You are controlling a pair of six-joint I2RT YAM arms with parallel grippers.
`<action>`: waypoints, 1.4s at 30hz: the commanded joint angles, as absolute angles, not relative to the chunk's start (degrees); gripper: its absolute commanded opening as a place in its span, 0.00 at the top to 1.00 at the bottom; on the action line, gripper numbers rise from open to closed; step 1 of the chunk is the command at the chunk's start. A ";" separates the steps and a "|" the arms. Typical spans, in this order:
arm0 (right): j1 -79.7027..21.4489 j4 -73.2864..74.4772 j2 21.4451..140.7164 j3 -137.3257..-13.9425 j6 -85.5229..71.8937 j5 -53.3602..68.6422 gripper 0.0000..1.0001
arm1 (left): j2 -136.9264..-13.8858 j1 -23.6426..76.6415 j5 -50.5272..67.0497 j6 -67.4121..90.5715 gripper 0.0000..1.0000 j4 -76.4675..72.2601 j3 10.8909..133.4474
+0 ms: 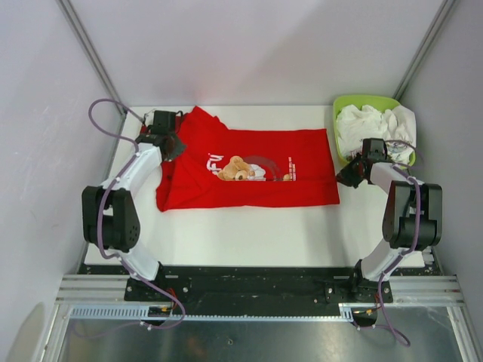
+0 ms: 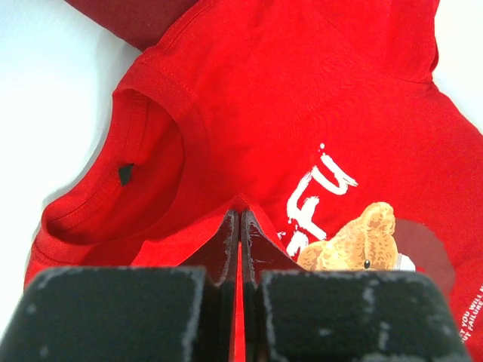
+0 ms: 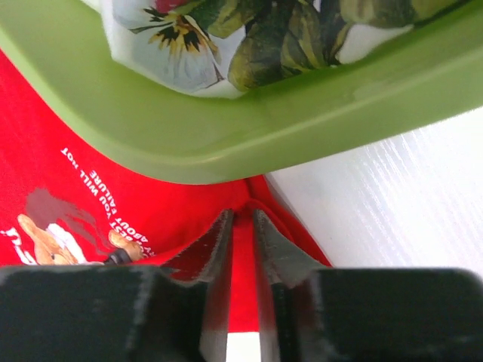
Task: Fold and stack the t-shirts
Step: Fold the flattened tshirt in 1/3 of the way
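Jaws of the left gripper [image 2: 240,217] are seen closed on a raised pinch of the bright red t-shirt [image 1: 256,177], just below its collar [image 2: 155,105]. Jaws of the right gripper [image 3: 241,219] are held narrowly parted at the hem end, with a peak of the same cloth between their tips. Whether that cloth is gripped or already slack cannot be told.

The white surface [image 1: 249,234] is covered across its middle by the bright red t-shirt, which is laid print-up and spread sideways, neck toward the left arm and hem toward the right. Its hem corner is brought right up against the lime-green basket [image 1: 370,100], in which white flowered cloth [image 3: 181,38] is heaped. A darker red t-shirt [image 2: 139,15] is glimpsed beyond the collar, apparently lying partly beneath the bright one.

The garment is judged to be light, limp and without any stiffness of its own. Wherever it is lifted, the rest can be expected to sag and drag, and a shallow pinch may take the top layer only. Hold is best taken where the cloth is doubled and stitched: the shoulder seams, the ribbed collar and the hem corners. The bear print [image 2: 351,237] is likely a little stiffer and tackier than the plain knit, so creases are better placed beside it. The hem near the basket could snag when drawn. The small neck label [image 2: 125,174] offers no useful grip.
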State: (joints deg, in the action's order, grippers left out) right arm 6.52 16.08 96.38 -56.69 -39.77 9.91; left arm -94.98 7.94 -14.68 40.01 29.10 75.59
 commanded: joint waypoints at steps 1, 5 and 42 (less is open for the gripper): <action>6.10 16.85 96.08 -59.65 -37.69 8.54 0.70 | -96.10 7.52 -14.12 37.82 1.00 27.54 78.95; 4.92 19.65 94.10 -61.65 -36.31 7.02 0.51 | -96.98 7.47 -13.47 37.16 1.00 27.47 79.95; -28.13 11.31 100.42 -67.20 -29.54 5.00 0.51 | -113.84 7.82 1.43 32.31 0.71 27.29 92.49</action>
